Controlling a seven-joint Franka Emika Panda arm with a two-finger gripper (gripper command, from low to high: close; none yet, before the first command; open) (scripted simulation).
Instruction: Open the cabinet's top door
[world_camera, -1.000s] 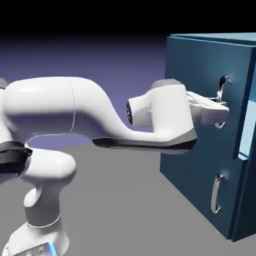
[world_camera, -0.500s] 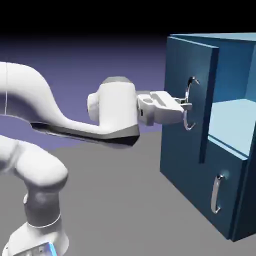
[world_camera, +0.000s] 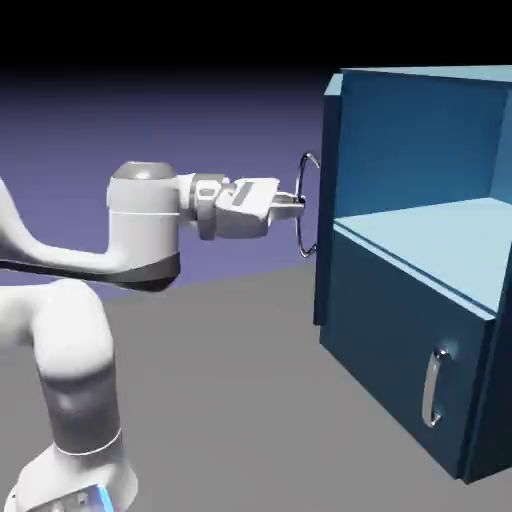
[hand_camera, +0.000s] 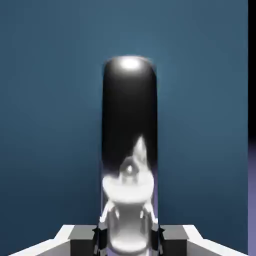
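The gripper (world_camera: 296, 203) is clamped tight on the long curved silver handle (world_camera: 308, 205) of the top door (world_camera: 328, 200), which stands swung wide open, edge-on at the left front corner of the cabinet (world_camera: 400, 340). The upper compartment's pale blue shelf (world_camera: 440, 245) is exposed, and the lower panel (world_camera: 395, 350) sits shut below. Up close, the handle (hand_camera: 129, 150) fills the gap between the fingertips (hand_camera: 82, 235), with the door's blue face behind it.

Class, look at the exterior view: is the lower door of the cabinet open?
No. The lower door sits flush in the cabinet front, while only the top door is swung out, showing the shelf inside.
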